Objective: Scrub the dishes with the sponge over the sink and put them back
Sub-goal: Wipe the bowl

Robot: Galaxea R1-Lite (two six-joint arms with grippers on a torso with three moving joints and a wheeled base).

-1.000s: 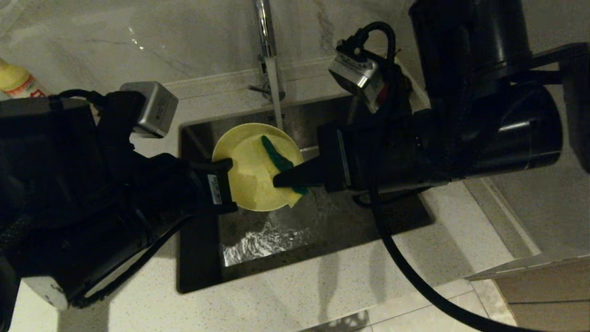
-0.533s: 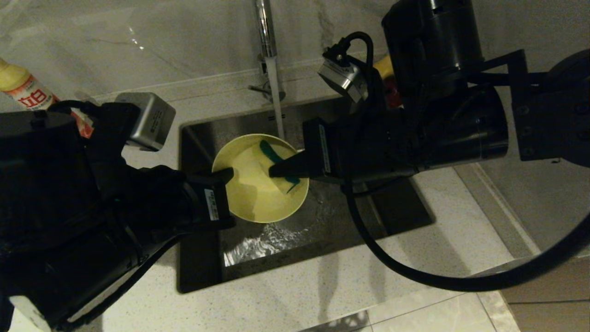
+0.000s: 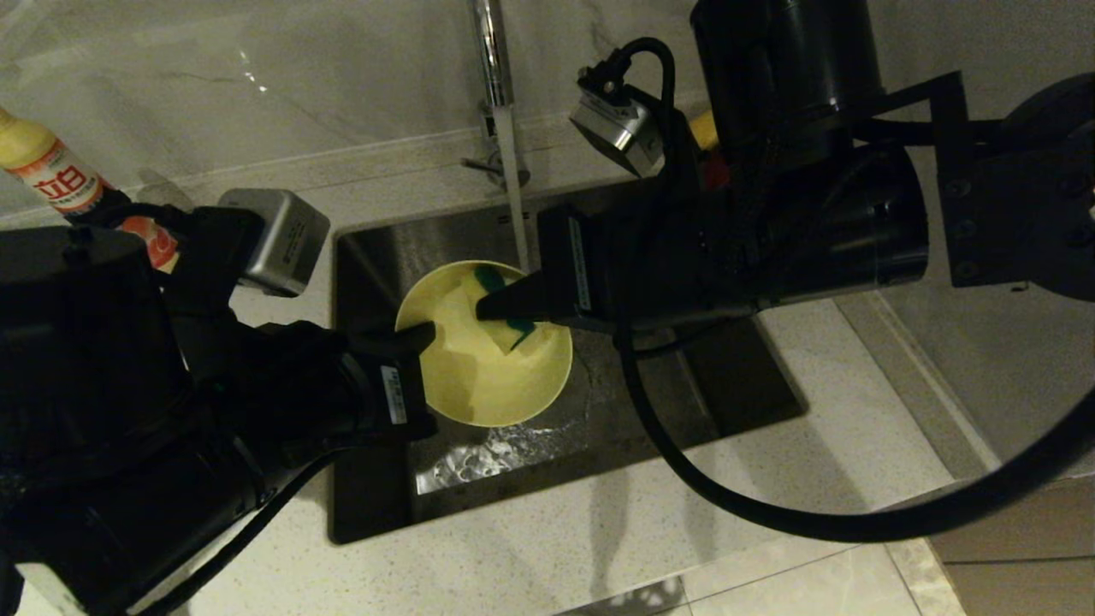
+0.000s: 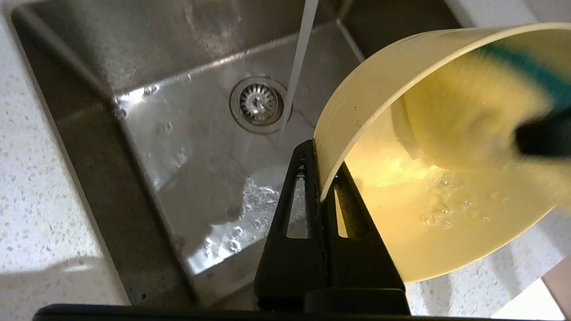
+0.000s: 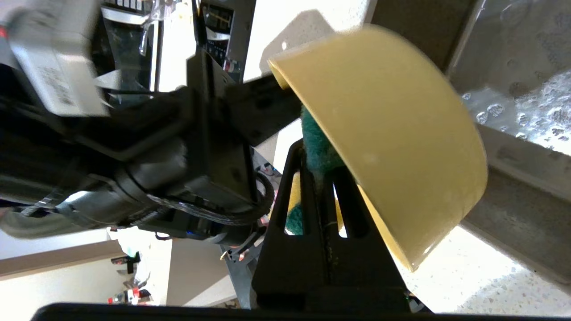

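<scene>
A yellow bowl (image 3: 479, 376) hangs tilted over the sink (image 3: 710, 376), under the running tap. My left gripper (image 3: 417, 335) is shut on the bowl's rim, one finger inside and one outside (image 4: 319, 165). My right gripper (image 3: 494, 306) reaches in from the right, shut on the sponge (image 3: 481, 338), which presses against the bowl's inner wall. The sponge's green layer (image 5: 317, 142) shows between the right fingers, and its yellow foam (image 4: 464, 111) fills the upper part of the bowl. Soapy water lies in the bowl (image 4: 446, 214). No other dishes are in view.
The faucet (image 3: 489, 77) pours a stream (image 3: 518, 222) into the sink just behind the bowl, near the drain (image 4: 258, 103). A detergent bottle (image 3: 51, 171) stands at the back left. A yellow and red object (image 3: 707, 141) is half hidden behind my right arm. Pale countertop (image 3: 599, 530) borders the sink.
My right gripper has slid the sponge leftward and deeper into the bowl. The bowl has shifted slightly toward the sink's near side in my left gripper.
</scene>
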